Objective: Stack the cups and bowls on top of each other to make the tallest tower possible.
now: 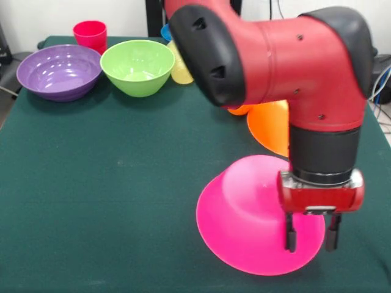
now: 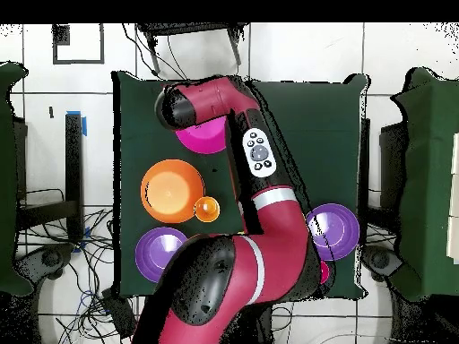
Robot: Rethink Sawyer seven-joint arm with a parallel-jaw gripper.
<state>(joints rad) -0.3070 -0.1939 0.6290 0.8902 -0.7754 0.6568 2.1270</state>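
The gripper (image 1: 311, 232) is held open over the upturned pink bowl (image 1: 250, 213); its glossy sloping side could be missed.

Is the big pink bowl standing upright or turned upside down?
Upside down. The pink bowl rests on its wide rim, its narrow base facing up; the gripper hangs open over its edge.

Even, diffuse light in both views, bright from above. Soft glare on the green bowl (image 1: 138, 66) and purple bowl (image 1: 59, 71) interiors and on the arm (image 1: 275, 61) shell. Faint shadow under the pink bowl (image 1: 244, 220). Dark green surface (image 1: 104, 183) reads matte, no hotspots. Front view slightly soft.
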